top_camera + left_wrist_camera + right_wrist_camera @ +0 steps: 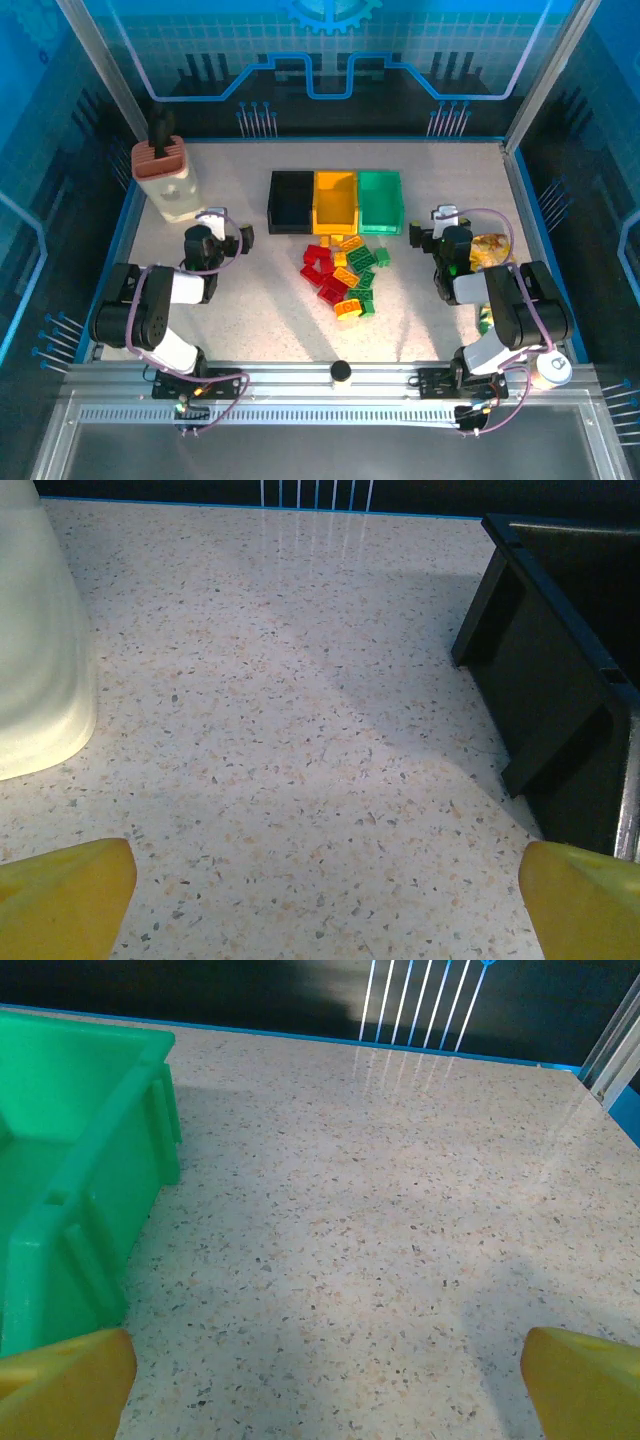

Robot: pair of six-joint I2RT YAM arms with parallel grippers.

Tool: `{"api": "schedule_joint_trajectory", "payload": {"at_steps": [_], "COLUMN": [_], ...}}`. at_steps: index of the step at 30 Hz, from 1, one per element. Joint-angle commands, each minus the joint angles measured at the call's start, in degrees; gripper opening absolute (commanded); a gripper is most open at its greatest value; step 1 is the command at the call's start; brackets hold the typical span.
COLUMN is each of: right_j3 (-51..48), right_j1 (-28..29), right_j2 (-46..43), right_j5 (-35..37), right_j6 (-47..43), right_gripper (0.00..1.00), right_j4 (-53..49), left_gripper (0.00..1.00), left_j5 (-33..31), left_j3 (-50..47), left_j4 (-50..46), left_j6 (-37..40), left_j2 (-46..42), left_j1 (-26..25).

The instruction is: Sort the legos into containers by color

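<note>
Red, yellow and green studded plastic bricks (343,275) lie heaped before three rectangular plastic bins (336,226); left gripper (320,905) and right gripper (325,1385) gape empty.

**Setting:** robot lab work cell, enclosed as a booth.

**Evidence:**
- speckled table (260,320) with a blue rim
- side panels (50,120) on metal posts (108,70) at 9 and 3 o'clock
- backdrop (330,50) at 12 o'clock, printed with a blue grid, circuit lines and a gear
- slotted aluminium rail (300,385) at 6 o'clock
- left arm (150,315) and right arm (515,310) bolted to that rail
- cables (225,385) looped at the arm bases
</note>
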Motion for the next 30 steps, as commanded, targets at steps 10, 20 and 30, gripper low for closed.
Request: {"api": "schedule_joint_trajectory", "payload": {"at_steps": [10,20,30], "right_j3": [0.6,0.5,0.5], "right_j1": [-0.1,-0.2,-0.1], "right_j2": [-0.5,-0.5,-0.6], "right_j5": [-1.9,-1.9,-2.0], "right_j6": [0.1,0.1,0.1], "right_gripper": [1.0,1.0,1.0], "right_j4": [0.3,0.3,0.2], "left_gripper": [0.99,0.99,0.99], "left_j5": [1.1,1.1,1.0], "left_j3": [0.9,0.8,0.8], "left_j4": [1.5,1.4,1.4], "left_j6": [0.2,0.2,0.2], "left_j2": [-0.7,-0.7,-0.7], "left_j1": [0.5,0.5,0.5]}}
